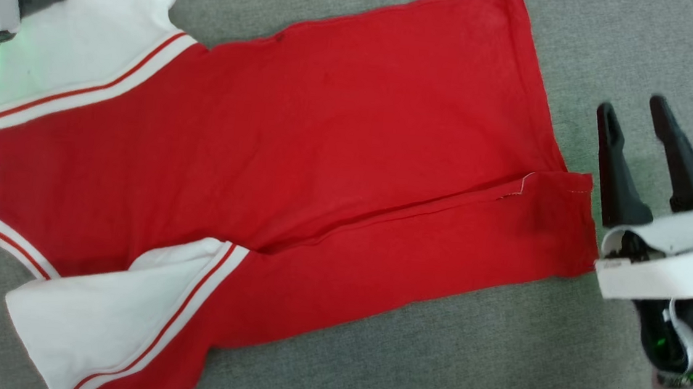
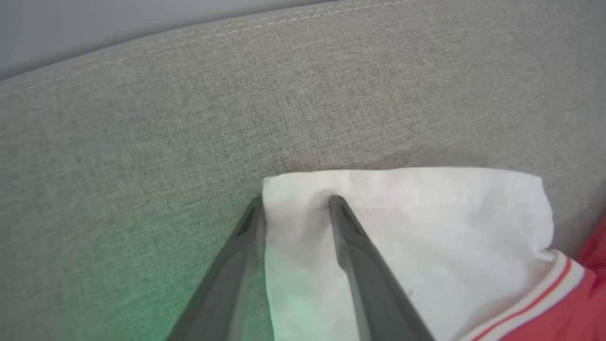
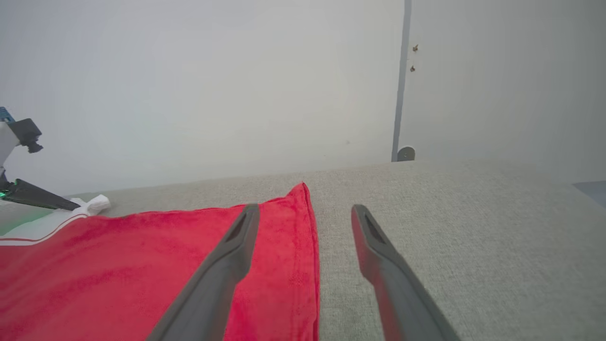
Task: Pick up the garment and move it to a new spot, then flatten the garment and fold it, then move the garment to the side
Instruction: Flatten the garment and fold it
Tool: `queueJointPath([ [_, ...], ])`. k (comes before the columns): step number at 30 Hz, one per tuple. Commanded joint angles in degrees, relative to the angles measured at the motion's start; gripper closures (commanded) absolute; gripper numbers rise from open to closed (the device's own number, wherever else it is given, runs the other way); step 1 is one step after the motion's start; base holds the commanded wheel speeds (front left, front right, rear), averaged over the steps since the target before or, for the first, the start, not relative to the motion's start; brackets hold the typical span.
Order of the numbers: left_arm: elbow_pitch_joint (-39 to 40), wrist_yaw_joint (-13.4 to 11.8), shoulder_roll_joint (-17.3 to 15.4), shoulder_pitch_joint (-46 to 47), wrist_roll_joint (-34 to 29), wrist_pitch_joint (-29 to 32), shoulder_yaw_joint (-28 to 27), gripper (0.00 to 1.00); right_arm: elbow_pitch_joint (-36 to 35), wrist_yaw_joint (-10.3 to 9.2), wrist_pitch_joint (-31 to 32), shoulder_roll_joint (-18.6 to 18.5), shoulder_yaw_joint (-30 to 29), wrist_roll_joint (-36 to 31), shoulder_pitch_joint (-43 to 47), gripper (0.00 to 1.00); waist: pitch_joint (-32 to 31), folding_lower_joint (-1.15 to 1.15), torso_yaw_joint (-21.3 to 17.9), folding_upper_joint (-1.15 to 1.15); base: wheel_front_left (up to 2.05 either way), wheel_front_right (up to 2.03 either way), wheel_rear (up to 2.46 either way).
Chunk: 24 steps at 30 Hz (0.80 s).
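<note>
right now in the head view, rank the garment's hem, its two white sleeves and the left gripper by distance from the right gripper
1. The garment's hem, just beside the right gripper on the right.
2. The upper white sleeve and lower white sleeve, far left; too close to call.
3. The left gripper, top-left corner, at the upper white sleeve's edge.

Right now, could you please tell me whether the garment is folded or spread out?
Partly folded: the garment lies flat on the grey surface, with one long side turned over onto the body.
</note>
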State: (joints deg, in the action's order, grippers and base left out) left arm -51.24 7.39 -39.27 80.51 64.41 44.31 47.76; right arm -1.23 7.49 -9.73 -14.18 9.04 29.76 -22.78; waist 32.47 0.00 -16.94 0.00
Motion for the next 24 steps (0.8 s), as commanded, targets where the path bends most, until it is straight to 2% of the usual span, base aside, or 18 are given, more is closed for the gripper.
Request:
queueJointPath([
  [1,-0.4,0.1,0.7,-2.5,0.7,1.1,1.3,1.0,-0.5,0.0,0.9,-0.9,0.5,-0.2,-2.0,0.0,0.2,0.0,0.3,0.0,0.0,0.0,0.0],
  [7,1.8,0.1,1.5,-2.1,2.1,0.2,2.1,1.0,0.9,0.0,8.3,-5.4,4.0,-0.4,-12.3,0.0,0.6,0.0,1.7,0.0,0.0,0.0,0.0],
  [11,3.1,0.1,2.5,-0.5,2.9,-0.6,2.5,1.0,5.3,0.0,13.9,-7.9,6.2,1.4,-21.6,0.0,1.7,0.0,3.4,0.0,0.0,0.0,0.0],
  [16,3.8,0.1,3.1,0.8,4.2,-1.2,3.1,1.0,14.3,0.0,26.0,-10.7,11.4,7.0,-32.0,0.0,2.8,0.0,5.1,0.0,0.0,0.0,0.0],
  [21,4.9,0.1,3.9,1.4,5.5,-1.8,3.9,1.0,21.4,0.0,40.2,-14.0,17.4,14.9,-38.5,0.0,3.7,0.0,6.6,0.0,0.0,0.0,0.0],
  [24,5.8,0.1,4.2,1.7,6.2,-2.1,4.6,1.0,24.3,0.0,46.5,-15.4,20.5,18.2,-41.1,0.0,4.3,0.0,7.3,0.0,0.0,0.0,0.0],
])
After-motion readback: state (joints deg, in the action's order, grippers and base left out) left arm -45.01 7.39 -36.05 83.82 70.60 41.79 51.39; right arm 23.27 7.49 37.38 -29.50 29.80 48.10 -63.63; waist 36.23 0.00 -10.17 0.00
